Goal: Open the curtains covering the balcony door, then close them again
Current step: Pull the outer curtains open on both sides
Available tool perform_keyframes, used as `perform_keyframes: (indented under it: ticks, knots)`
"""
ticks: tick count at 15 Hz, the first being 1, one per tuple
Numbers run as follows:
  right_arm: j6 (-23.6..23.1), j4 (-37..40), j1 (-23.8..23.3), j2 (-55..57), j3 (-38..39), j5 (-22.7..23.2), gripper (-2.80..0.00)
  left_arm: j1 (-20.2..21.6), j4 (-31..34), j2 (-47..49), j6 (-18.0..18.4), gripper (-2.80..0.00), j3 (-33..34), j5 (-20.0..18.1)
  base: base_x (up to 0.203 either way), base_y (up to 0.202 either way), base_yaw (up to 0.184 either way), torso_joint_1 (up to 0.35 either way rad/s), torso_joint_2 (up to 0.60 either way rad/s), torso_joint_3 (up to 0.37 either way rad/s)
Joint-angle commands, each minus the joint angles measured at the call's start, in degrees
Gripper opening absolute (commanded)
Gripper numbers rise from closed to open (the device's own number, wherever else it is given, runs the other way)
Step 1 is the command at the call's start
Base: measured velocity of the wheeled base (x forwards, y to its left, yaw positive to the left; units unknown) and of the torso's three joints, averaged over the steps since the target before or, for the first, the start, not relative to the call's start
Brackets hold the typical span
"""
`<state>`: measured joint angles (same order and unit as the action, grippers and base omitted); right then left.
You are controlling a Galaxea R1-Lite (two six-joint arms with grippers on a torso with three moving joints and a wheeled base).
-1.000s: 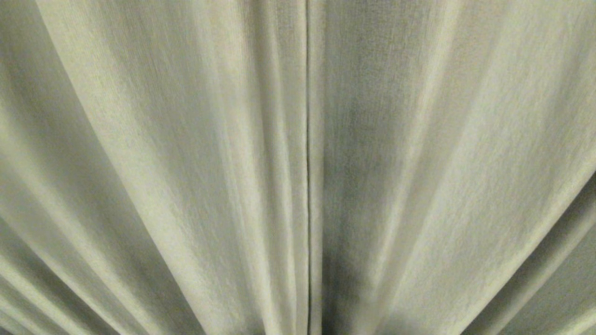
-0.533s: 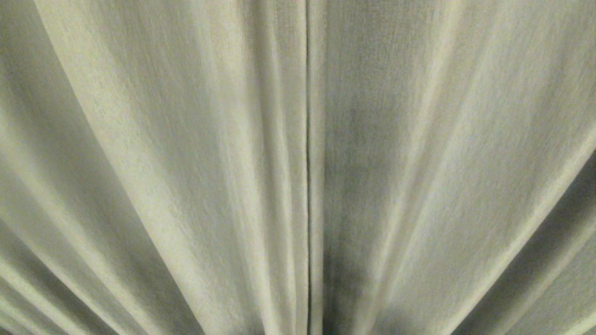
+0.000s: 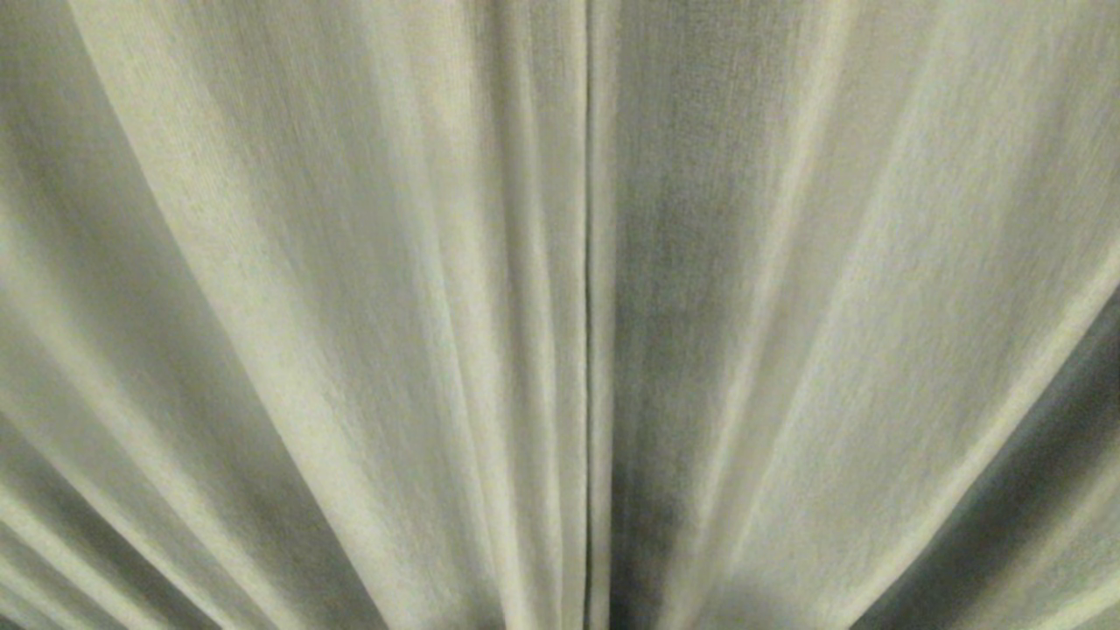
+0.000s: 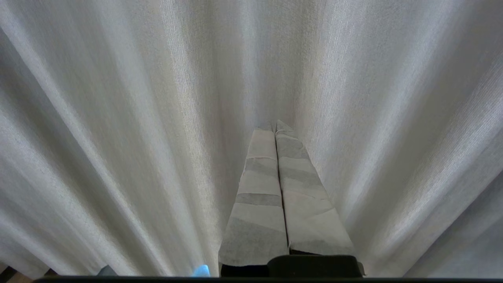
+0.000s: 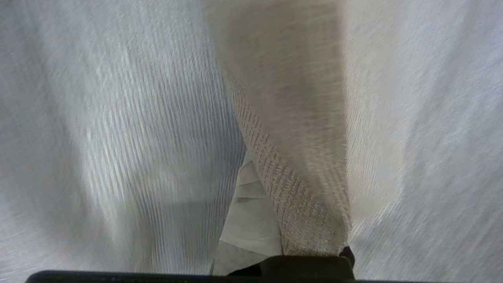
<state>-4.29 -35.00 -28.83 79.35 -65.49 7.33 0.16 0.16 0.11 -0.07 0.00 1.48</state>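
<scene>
The left gripper (image 4: 275, 127) sits nearest the robot, its 2 taped fingers (image 4: 259, 188) pressed flat together with nothing between them, the tips aimed straight at the pleats and resting at or just short of the cloth. That looks like a parked pose: the arm points ahead and takes no part in the work.

The right gripper (image 5: 251, 177) is buried in fabric. Only 1 pale taped finger (image 5: 247, 220) shows, and a coarse beige woven edge (image 5: 290, 184) lies draped across it. The fingers are closed, and they probably pinch that edge, though the fold hides the contact. Judged from this, the arm is low and pushed in at the hem so a sideways sweep can drag the panel along its rail.

Beyond both, the curtains (image 3: 350, 306) fill the head view completely. 2 thick beige-grey panels meet at a thin dark vertical seam (image 3: 588, 306) slightly right of the middle, folds fanning outward toward both lower corners. They hang drawn shut, so the balcony door stays wholly hidden behind them.
</scene>
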Motion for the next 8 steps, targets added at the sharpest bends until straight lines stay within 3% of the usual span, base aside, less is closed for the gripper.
perform_keyframes:
  ticks: [1, 8]
  knots:
    - [-0.02, 0.17, -3.01, -0.05, -1.23, 0.06, -2.8, 0.02, 0.02, -0.02, -0.01, -2.8, 0.0, 0.02, 0.0, 0.0, 0.0, 0.0, 0.0, 0.0]
    - [-0.02, 1.54, -13.96, 4.27, -7.31, 0.14, -2.8, 0.02, 0.02, -0.02, -0.01, -2.8, 0.0, 0.02, 0.0, 0.0, 0.0, 0.0, 0.0, 0.0]
